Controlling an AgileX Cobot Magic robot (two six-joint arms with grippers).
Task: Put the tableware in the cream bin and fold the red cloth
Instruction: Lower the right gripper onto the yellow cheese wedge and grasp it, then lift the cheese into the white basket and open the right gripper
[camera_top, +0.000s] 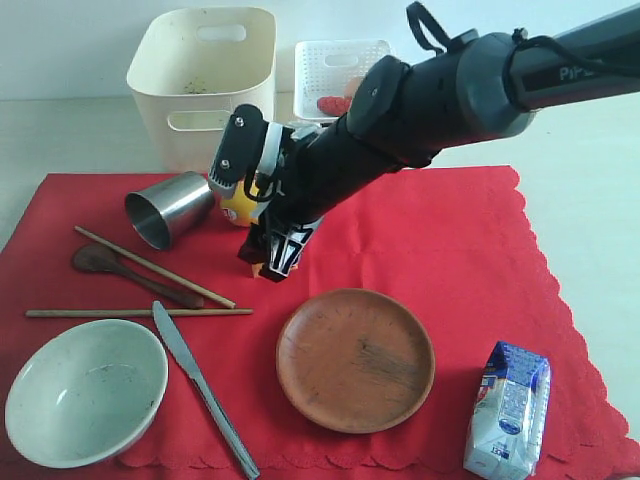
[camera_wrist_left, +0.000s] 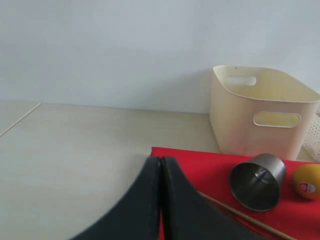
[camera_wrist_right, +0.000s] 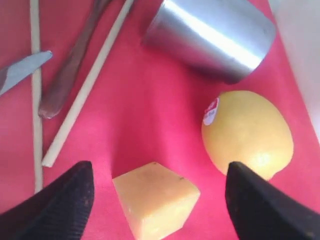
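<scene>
Right pincer (camera_wrist_right: 159, 169): jaws wide apart, straddling the cheese cube (camera_wrist_right: 155, 205) near the steel cup (camera_wrist_right: 210, 37). Lemon (camera_wrist_right: 247, 132) sits just beside the cup. Cup lies tipped on the red cloth (camera_top: 450, 240), cream bin (camera_top: 200, 90) behind it. Left pincer (camera_wrist_left: 161, 160): closed, idle. Judgement: no tableware binned yet. Next move: close on the cheese cube, carry it to the white basket.

A plain pale wall (camera_wrist_left: 125, 45) rises behind a light beige surface (camera_wrist_left: 75, 150). The light is soft and even.
</scene>
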